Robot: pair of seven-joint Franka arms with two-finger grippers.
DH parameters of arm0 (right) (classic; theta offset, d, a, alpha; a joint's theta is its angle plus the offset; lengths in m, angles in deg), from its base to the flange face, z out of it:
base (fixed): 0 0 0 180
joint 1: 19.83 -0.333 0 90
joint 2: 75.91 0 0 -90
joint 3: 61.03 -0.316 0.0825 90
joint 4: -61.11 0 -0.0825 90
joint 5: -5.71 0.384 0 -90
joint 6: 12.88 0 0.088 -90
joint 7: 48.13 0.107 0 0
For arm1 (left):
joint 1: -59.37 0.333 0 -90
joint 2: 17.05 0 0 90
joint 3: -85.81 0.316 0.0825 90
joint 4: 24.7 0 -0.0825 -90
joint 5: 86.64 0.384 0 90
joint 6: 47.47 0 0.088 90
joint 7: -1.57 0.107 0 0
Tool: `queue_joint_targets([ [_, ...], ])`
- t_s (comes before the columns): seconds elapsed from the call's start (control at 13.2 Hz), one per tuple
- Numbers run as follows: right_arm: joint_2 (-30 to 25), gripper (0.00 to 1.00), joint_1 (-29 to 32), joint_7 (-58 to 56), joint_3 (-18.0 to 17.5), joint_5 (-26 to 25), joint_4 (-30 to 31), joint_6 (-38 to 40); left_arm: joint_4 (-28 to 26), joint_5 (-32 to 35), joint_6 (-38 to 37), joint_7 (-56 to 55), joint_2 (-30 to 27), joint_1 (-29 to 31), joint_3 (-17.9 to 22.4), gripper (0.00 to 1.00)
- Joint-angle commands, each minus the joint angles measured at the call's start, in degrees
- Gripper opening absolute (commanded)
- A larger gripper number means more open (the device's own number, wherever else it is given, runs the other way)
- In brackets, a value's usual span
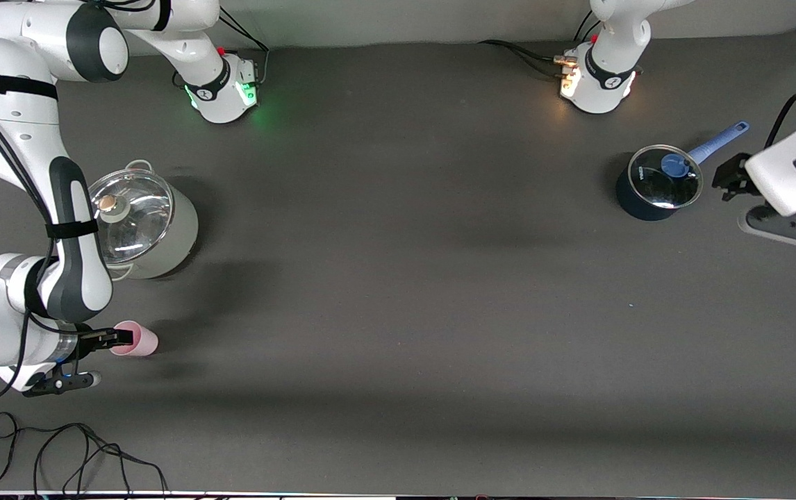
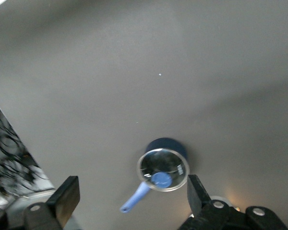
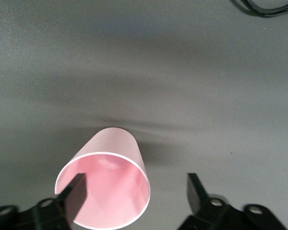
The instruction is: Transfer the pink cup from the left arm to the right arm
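Observation:
The pink cup [image 1: 142, 341] stands upright on the dark table near the right arm's end, its mouth turned up. In the right wrist view the cup [image 3: 116, 146] shows its open mouth. My right gripper [image 3: 137, 194] is open: one finger reaches into the cup's mouth, while the other stands well apart beside the cup and grips nothing. My left gripper [image 1: 733, 179] waits open at the left arm's end of the table, beside the blue saucepan. Nothing is between the fingers of the left gripper [image 2: 133, 197].
A steel pot with a glass lid [image 1: 142, 223] stands close by the right arm, farther from the front camera than the cup. A blue saucepan [image 1: 656, 186] with a glass lid and a long handle sits near the left gripper [image 2: 163, 165]. Black cables [image 1: 57, 451] lie at the table's near edge.

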Motion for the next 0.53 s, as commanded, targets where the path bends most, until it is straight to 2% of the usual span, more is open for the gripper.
queue_joint_targets([
  [0.0, -3.4, 1.0, 0.2, -1.3, 0.1, -0.7, -0.4, 4.1, -0.7, -5.1, 2.1, -13.2, 1.4, 0.8, 0.3, 1.0],
  [0.23, -10.4, 1.0, 0.2, -1.2, 0.3, -0.6, -0.2, 11.5, -5.3, -9.4, 6.3, -21.9, 0.8, 1.4, 0.3, 1.0],
  [0.45, -16.9, 1.0, 0.2, -0.8, 0.4, -0.5, -0.2, 20.1, -5.9, -9.4, 7.4, -21.6, 1.4, 1.3, 0.3, 1.0],
])
